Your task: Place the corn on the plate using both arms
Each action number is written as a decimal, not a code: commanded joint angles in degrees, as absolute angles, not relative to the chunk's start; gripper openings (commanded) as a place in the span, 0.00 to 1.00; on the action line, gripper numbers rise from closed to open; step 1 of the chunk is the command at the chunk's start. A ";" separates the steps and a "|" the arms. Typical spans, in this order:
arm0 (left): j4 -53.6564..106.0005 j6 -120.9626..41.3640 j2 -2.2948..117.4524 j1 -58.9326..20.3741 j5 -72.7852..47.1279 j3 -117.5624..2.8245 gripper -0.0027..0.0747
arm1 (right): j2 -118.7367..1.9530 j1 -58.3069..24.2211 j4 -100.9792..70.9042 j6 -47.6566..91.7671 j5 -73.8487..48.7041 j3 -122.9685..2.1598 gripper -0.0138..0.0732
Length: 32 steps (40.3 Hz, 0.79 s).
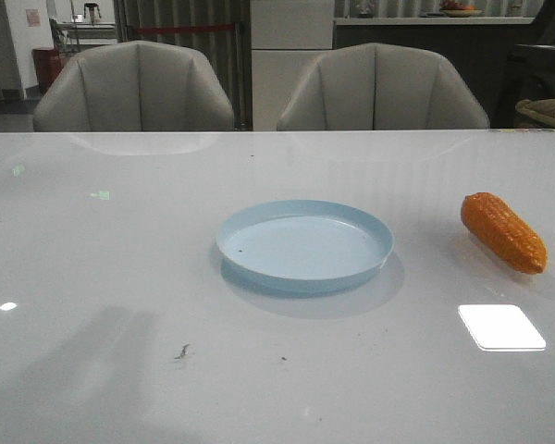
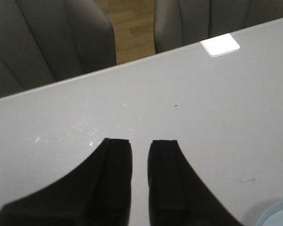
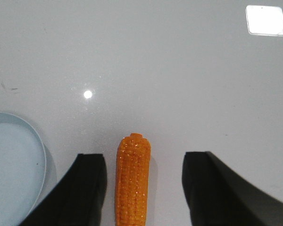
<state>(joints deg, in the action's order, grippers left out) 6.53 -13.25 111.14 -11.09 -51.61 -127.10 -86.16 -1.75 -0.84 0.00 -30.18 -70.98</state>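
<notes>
The orange corn (image 1: 503,231) lies on the white table, to the right of the pale blue plate (image 1: 304,243), apart from it. Neither arm shows in the front view. In the right wrist view my right gripper (image 3: 145,157) is open and its black fingers straddle the corn (image 3: 132,181), which lies lengthwise between them with a gap on each side. The plate's rim (image 3: 40,157) shows beside one finger. My left gripper (image 2: 140,142) hangs over bare table, its jaws a narrow gap apart with nothing between them. The plate's edge (image 2: 279,214) shows in the corner of the left wrist view.
Two grey chairs (image 1: 134,88) (image 1: 381,88) stand behind the table's far edge (image 1: 277,131). Bright lamp reflections (image 1: 501,326) lie on the glossy tabletop near the corn. Small dark specks (image 1: 181,351) lie on the table in front of the plate.
</notes>
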 commanded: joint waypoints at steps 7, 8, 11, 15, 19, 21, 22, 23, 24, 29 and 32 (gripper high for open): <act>6.54 -13.03 96.52 -7.20 -33.55 -108.33 0.30 | -97.05 -1.93 -0.75 1.03 -34.18 -83.27 0.70; 6.76 -13.03 94.52 -6.60 -32.06 -105.83 0.30 | -98.22 -2.09 -0.75 1.03 -34.63 -83.92 0.70; 7.78 -13.03 89.17 -5.07 -27.94 -97.02 0.30 | -100.87 -2.26 -0.76 1.03 -35.34 -84.96 0.70; 8.86 -13.03 82.12 -3.32 -23.58 -84.90 0.30 | -103.99 -2.31 -1.78 1.03 -36.99 -85.56 0.70; 8.86 -13.03 75.81 -2.15 -19.98 -75.07 0.30 | -106.98 -2.31 -3.20 2.04 -41.33 -85.83 0.70; 8.86 -13.03 72.86 -1.76 -18.22 -70.72 0.30 | -108.31 -2.31 -4.36 3.35 -43.66 -85.83 0.70; 8.86 -13.03 71.72 -1.76 -17.51 -69.05 0.30 | -108.71 -2.31 -4.97 3.91 -44.03 -85.83 0.70; 8.97 -13.03 70.36 -1.50 -16.83 -67.56 0.30 | -109.28 -2.38 -5.66 4.53 -44.52 -85.83 0.70; 9.13 -13.03 69.45 -1.52 -16.12 -65.80 0.30 | -109.45 -2.38 -6.29 4.91 -44.64 -85.83 0.70; 9.96 -13.03 65.60 -1.52 -15.47 -61.25 0.30 | -110.04 -2.66 -6.59 5.05 -44.09 -85.83 0.70; 10.43 -13.03 64.30 -1.52 -15.47 -59.92 0.30 | -110.25 -2.66 -6.59 5.05 -43.70 -85.83 0.70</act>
